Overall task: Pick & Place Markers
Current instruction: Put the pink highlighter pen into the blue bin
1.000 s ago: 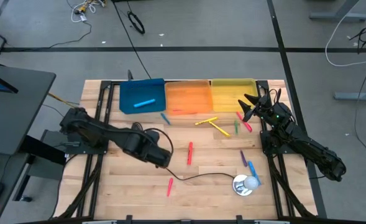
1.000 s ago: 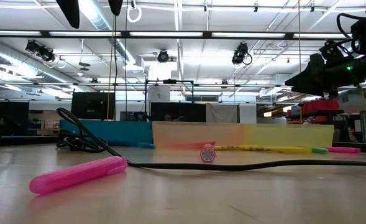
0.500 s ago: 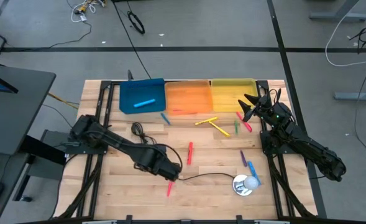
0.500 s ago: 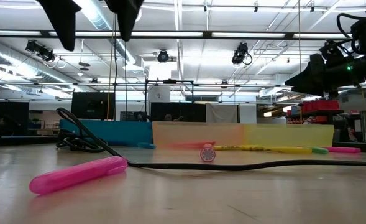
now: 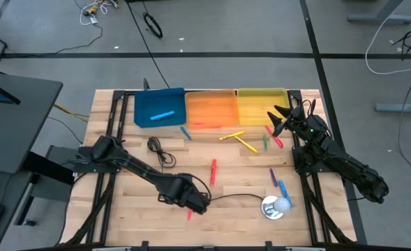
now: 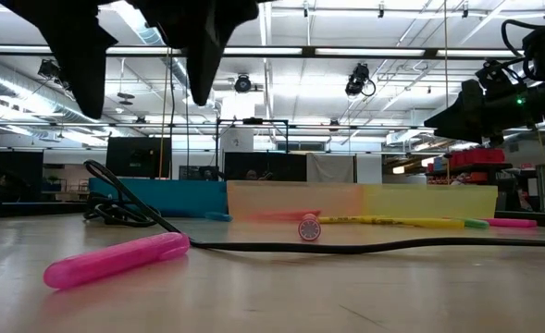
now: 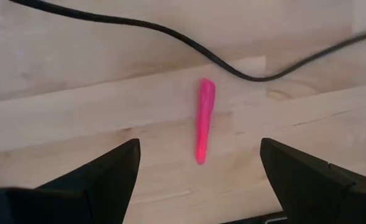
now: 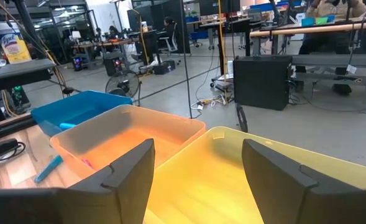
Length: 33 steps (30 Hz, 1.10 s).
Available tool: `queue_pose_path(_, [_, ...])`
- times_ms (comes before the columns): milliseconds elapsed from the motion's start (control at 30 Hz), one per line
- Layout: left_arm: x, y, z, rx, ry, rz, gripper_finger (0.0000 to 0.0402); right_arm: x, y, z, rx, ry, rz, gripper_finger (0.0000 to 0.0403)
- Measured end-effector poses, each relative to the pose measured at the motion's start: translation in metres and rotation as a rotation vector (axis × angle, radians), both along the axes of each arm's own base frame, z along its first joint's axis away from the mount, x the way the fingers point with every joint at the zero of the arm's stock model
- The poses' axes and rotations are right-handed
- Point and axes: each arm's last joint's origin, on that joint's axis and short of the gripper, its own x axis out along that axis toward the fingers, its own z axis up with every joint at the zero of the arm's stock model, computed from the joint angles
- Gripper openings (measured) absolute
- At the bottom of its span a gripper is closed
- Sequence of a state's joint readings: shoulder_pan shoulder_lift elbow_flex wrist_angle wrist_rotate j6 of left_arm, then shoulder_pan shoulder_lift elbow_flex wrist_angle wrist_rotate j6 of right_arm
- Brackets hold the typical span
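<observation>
Blue tray (image 5: 159,107): we see one blue marker (image 5: 163,115) lying inside it.
Orange tray (image 5: 211,108): a reddish marker along its near edge.
Yellow tray (image 5: 261,104): it looks empty.
Left pincer (image 5: 195,203): spread wide, hovering over the pink marker (image 7: 205,118) near the bench's front edge, not touching it.
Right pincer (image 5: 280,120): fingers apart, holding nothing, beside the yellow tray.
Bench (image 5: 128,209): we find yellow, green, red, purple and blue markers scattered, a black cable (image 5: 233,197) and a round silver object (image 5: 275,206).
Room: we see grey floor and distant workstations.
</observation>
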<state>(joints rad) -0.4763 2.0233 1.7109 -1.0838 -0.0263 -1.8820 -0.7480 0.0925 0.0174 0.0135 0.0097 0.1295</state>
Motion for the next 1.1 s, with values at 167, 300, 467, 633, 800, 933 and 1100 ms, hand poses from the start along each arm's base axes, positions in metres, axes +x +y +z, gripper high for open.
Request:
queue_pose_path(167, [0.000,0.000,-0.002,0.000,0.008,-0.001,0.0339,0.000,0.000,0.000,-0.001,0.000,0.000,0.0245])
queue_pose_path(300, [0.001,0.001,-0.002,0.001,0.008,-0.002,0.0339,0.000,0.000,0.000,0.000,0.000,0.000,0.0245])
queue_pose_path(467, [0.004,0.007,-0.002,-0.010,0.014,-0.015,0.0339,0.000,0.000,0.000,0.000,0.000,0.000,0.0245])
queue_pose_path(633, [0.012,0.024,-0.002,-0.049,0.031,-0.043,0.0339,0.000,0.000,0.000,0.000,0.000,0.000,0.0245])
queue_pose_path(800, [0.020,0.044,-0.002,-0.047,0.025,-0.031,0.0339,0.000,0.000,0.000,0.000,0.000,0.000,0.0245])
queue_pose_path(933, [0.026,0.060,-0.002,-0.062,0.028,-0.019,0.0339,0.000,0.000,0.000,-0.001,0.000,0.000,0.0245])
queue_pose_path(1100, [0.041,0.072,-0.005,-0.051,0.038,-0.037,0.0339,0.000,0.000,0.000,0.000,0.000,0.000,0.0245])
